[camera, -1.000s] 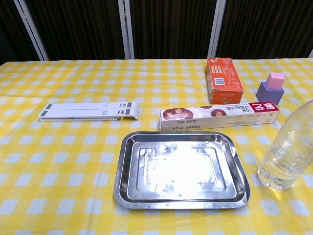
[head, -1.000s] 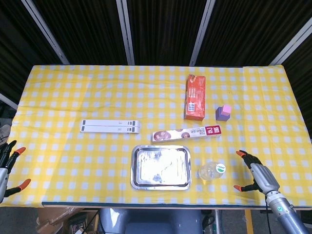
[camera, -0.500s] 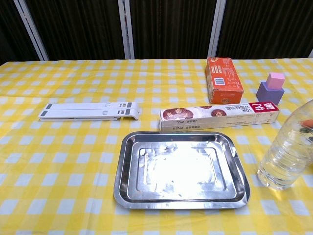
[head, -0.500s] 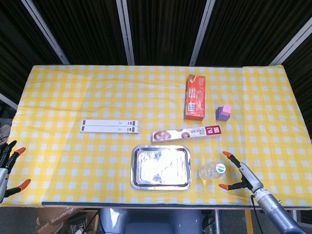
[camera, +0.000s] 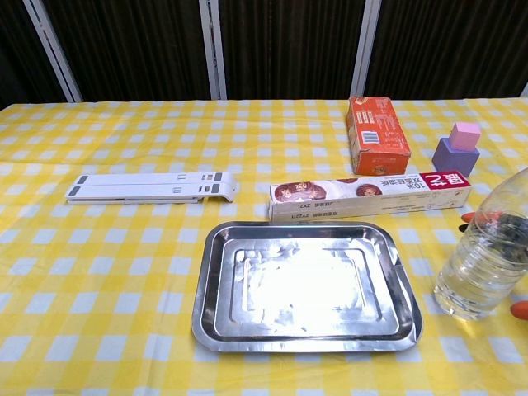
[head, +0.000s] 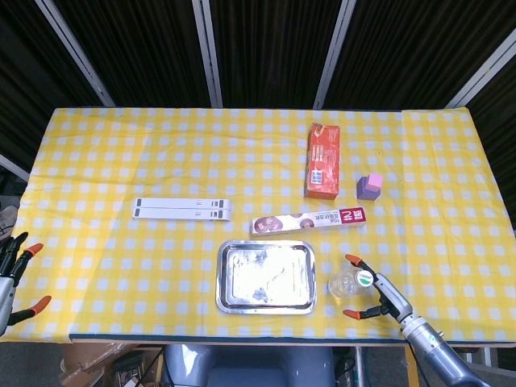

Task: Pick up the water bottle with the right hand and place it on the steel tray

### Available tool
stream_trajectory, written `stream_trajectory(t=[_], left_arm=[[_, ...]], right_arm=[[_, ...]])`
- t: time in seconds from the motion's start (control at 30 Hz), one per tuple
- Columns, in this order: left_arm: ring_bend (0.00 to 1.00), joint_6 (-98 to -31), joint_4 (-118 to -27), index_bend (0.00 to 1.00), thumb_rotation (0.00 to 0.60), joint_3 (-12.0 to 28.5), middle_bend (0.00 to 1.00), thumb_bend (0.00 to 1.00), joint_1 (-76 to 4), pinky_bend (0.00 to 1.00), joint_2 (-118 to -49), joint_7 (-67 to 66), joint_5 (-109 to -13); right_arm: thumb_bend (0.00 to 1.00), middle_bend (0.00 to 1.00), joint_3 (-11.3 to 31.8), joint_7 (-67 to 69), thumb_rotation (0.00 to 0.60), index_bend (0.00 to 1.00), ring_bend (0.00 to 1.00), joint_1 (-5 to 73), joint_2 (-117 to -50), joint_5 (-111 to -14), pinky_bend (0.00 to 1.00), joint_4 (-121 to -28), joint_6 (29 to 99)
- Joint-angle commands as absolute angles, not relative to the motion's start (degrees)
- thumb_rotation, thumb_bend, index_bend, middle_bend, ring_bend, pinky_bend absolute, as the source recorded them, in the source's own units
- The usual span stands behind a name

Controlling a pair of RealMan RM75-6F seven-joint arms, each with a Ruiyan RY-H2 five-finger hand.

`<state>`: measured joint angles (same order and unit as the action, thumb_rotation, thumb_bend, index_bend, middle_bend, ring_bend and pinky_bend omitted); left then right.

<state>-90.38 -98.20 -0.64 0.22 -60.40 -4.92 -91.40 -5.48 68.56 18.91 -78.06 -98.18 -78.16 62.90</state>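
At the near edge of the table (head: 113,274), right side: the right hand (head: 385,298) has closed in on the water bottle (head: 350,283) since half a second ago, when it sat clearly off to the bottle's 3 o'clock. Its orange-tipped fingers (head: 351,260) are spread to either side of the bottle, holding nothing; contact cannot be judged. In the chest view the orange tips now show behind and beside the bottle. Bottle unmoved, upright, just at 3 o'clock of the steel tray (head: 266,304), apart from it.

The left hand (head: 11,278) hangs off the table's left near corner, fingers apart, empty, unchanged.

Room: bottle stands close to the near edge. A long printed box (head: 308,220) lies just at the tray's 12 o'clock. Open cloth lies at the tray's 9 o'clock.

Materials: the bottle is clear ribbed plastic; the tray is shiny rectangular steel with rounded corners and a raised rim. Yellow-and-white checked cloth. An orange carton (head: 322,161) and a purple block (head: 370,187) lie farther back; a flat white folded stand (head: 182,209) lies at 10 o'clock of the tray.
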Motion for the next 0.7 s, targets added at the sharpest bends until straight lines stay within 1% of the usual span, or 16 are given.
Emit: stream_trajectory(t=[0.03,0.1,0.2,0.23,0.27,0.37,0.5,0.7], left_arm=[[0.0,-90.34,-98.21,0.15,0.6,-0.65,0.0,0.2,0.2,0.0,-60.42,-5.03,-91.43],[0.0,-90.32,-98.24,0.15,0.6,-0.66,0.0,0.2,0.21,0.0,-60.44,-5.09,-91.38],[0.0,-90.34,-98.24,0.15,0.6,-0.62,0.0,0.2,0.21,0.0,-60.45,-5.12,-91.34],[0.0,-90.33,-98.24,0.15,0.6,-0.63,0.0,0.2,0.21,0.0,-60.46,-5.16,-91.34],[0.0,-90.3,-98.25,0.15,0.6,-0.65,0.0,0.2,0.21,0.0,-60.46,-5.18,-91.33],[0.0,-90.15,-98.3,0.15,0.6,-0.65,0.0,0.2,0.14,0.0,-60.47,-5.33,-91.31],[0.0,-90.08,-98.3,0.15,0.6,-0.66,0.0,0.2,0.13,0.0,-60.46,-5.38,-91.24],[0.0,-90.12,-98.4,0.15,0.6,-0.69,0.0,0.2,0.17,0.0,-60.4,-5.26,-91.26]], right_arm=[[0.03,0.15,-5.08,67.47,0.6,0.25,0.0,18.85,-79.65,-97.12,0.0,-77.9,63.63],[0.09,0.25,-4.13,65.96,0.6,0.38,0.03,18.38,-81.0,-95.46,0.0,-78.11,64.5],[0.3,0.44,-2.42,63.09,0.6,0.61,0.16,17.27,-82.99,-92.51,0.0,-78.68,65.98],[0.34,0.47,-1.41,61.44,0.6,0.66,0.18,16.59,-84.1,-90.74,0.0,-79.02,66.77],[0.41,0.52,-0.84,60.5,0.6,0.71,0.21,16.16,-84.81,-89.75,0.0,-79.27,67.32],[0.54,0.57,0.71,57.72,0.6,0.77,0.25,15.13,-86.68,-86.87,0.0,-80.24,68.54],[0.64,0.59,1.3,56.34,0.6,0.79,0.26,14.81,-86.78,-84.99,0.0,-81.54,68.13],[0.68,0.6,1.74,56.31,0.6,0.79,0.26,14.31,-85.3,-85.19,0.0,-84.44,69.48]])
